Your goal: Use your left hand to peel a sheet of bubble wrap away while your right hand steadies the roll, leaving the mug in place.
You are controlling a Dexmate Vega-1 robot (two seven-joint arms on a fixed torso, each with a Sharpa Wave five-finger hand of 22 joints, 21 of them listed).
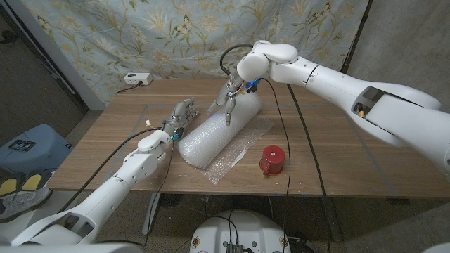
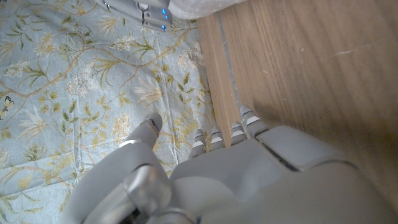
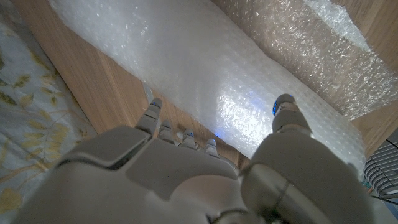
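At the left side of the bench (image 1: 112, 151) the left robot hand (image 1: 180, 114) hangs beside the near end of the bubble wrap roll (image 1: 218, 130), close to it but not touching. Its fingers (image 2: 205, 140) are apart and hold nothing, so it looks released, presumably waiting to reach for the loose sheet (image 1: 235, 156) that trails out from under the roll toward the front edge. The left wrist view adds little beyond bare wood and the flowered cloth (image 2: 74, 81) behind the bench.

In the middle, the roll lies slanted across the wood. At its far end the right robot hand (image 1: 230, 98) comes down from above, fingers spread over the top of the roll, which fits its job of steadying it. From the head view I cannot tell whether it presses or only hovers. The right wrist view shows more: the thumb (image 3: 285, 115) lies against the wrap while the other fingers reach past the roll's far edge, so it rests on rather than clenches.

Further right, the red mug (image 1: 271, 160) stands just beside the loose sheet, apart from both hands, where a careless pull might catch it.
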